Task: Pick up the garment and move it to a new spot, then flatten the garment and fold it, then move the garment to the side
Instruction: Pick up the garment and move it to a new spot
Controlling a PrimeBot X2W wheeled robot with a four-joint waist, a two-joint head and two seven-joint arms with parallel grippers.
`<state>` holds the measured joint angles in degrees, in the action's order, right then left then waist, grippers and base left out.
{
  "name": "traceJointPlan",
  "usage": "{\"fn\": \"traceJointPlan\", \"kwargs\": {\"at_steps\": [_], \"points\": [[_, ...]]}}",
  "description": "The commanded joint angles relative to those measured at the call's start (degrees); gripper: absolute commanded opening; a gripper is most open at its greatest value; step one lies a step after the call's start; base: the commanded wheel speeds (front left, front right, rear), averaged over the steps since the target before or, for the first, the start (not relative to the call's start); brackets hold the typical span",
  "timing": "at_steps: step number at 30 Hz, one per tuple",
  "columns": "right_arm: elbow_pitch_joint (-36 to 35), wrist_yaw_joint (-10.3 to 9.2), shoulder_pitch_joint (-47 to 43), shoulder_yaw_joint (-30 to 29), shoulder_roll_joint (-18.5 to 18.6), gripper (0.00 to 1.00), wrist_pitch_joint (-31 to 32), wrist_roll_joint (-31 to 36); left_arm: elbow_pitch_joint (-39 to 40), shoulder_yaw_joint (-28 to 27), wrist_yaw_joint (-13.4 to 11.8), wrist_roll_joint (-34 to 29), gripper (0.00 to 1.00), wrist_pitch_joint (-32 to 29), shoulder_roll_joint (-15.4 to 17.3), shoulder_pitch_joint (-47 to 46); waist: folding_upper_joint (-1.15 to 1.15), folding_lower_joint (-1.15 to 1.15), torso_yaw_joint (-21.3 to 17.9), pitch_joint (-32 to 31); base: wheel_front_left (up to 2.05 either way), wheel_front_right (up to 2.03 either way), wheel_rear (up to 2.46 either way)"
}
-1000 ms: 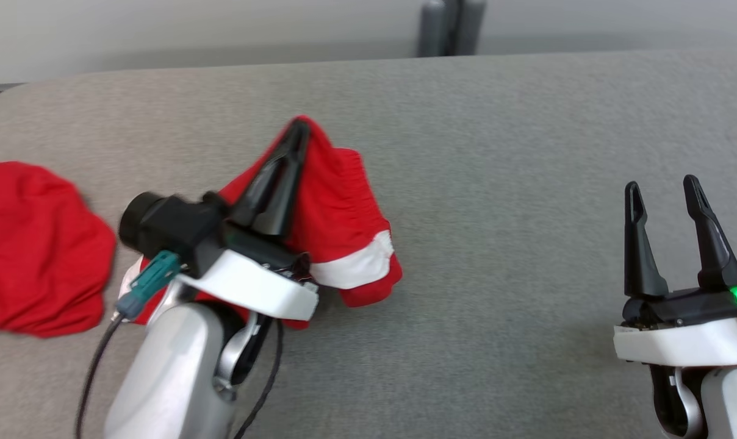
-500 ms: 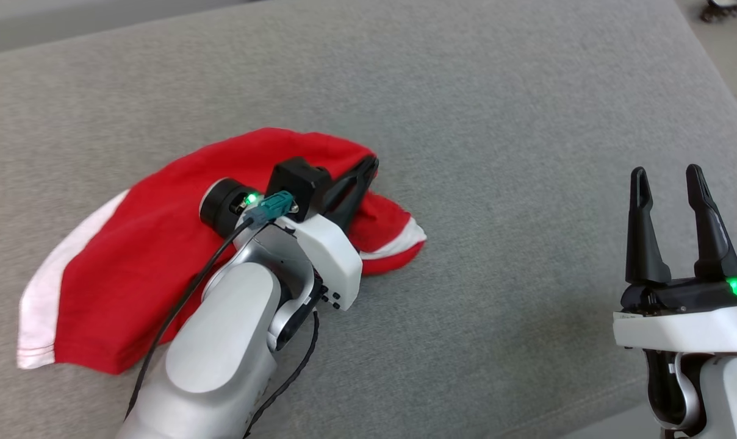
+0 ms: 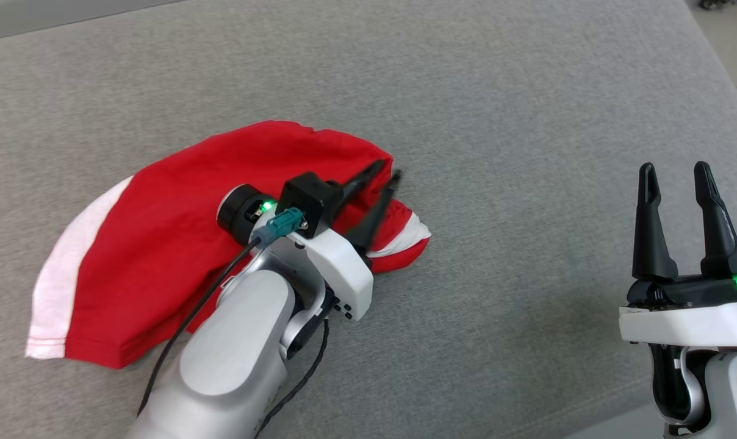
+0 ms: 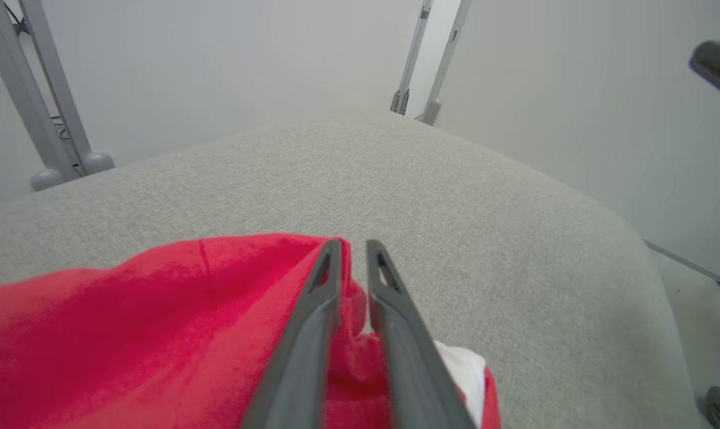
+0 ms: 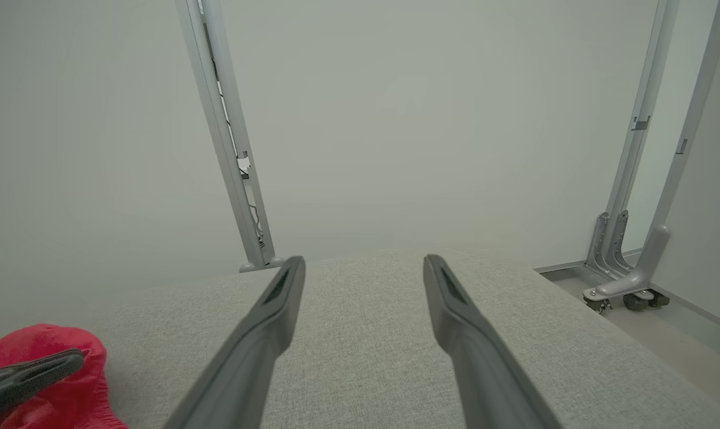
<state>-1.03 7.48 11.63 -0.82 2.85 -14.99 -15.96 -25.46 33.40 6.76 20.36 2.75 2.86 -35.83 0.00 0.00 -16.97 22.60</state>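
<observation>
Left gripper (image 3: 389,171) has just parted its jaws, letting go of the garment (image 3: 161,244), which now lies bunched on the grey surface (image 3: 527,152); placing seems done, flattening next. Right gripper (image 3: 676,177) waits, jaws apart.

This looks like a robotics lab or test room rather than a home. Bare pale walls (image 5: 425,119) rise behind a grey fabric-covered desk (image 3: 527,122). Grey metal frame posts (image 5: 229,149) stand beside it, one on a wheeled foot (image 5: 625,293) over a plain floor (image 5: 682,339)
</observation>
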Motion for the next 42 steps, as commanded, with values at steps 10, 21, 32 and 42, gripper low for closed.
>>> {"fn": "traceJointPlan", "kwargs": {"at_steps": [10, 21, 32, 42], "points": [[1.0, 0.03, -0.8, -1.6, 0.2, 1.0, -0.3, 3.5, 6.1, -2.4, -3.6, 1.6, 1.0, 7.2, 1.4, 4.9, 0.0, 0.0, 7.4, -4.7, 0.0, 0.0, 0.0], [2.7, 0.03, -2.4, -3.0, 0.2, 1.0, -0.3, 5.7, 5.3, -12.4, -10.5, 4.7, 1.0, 11.4, 5.6, 10.6, 0.0, 0.0, 13.1, -7.6, 0.0, 0.0, 0.0], [5.6, 0.03, -4.3, -3.6, 1.6, 1.0, -0.3, 6.6, 7.2, -20.9, -11.8, 4.9, 1.0, 12.5, 9.3, 18.1, 0.0, 0.0, 16.4, -10.7, 0.0, 0.0, 0.0], [7.1, 0.03, -7.9, -2.6, 2.9, 1.0, -0.3, 7.0, 11.9, -23.1, -9.8, 0.8, 1.0, 12.5, 8.6, 25.3, 0.0, 0.0, 16.8, -15.2, 0.0, 0.0, 0.0]]}}
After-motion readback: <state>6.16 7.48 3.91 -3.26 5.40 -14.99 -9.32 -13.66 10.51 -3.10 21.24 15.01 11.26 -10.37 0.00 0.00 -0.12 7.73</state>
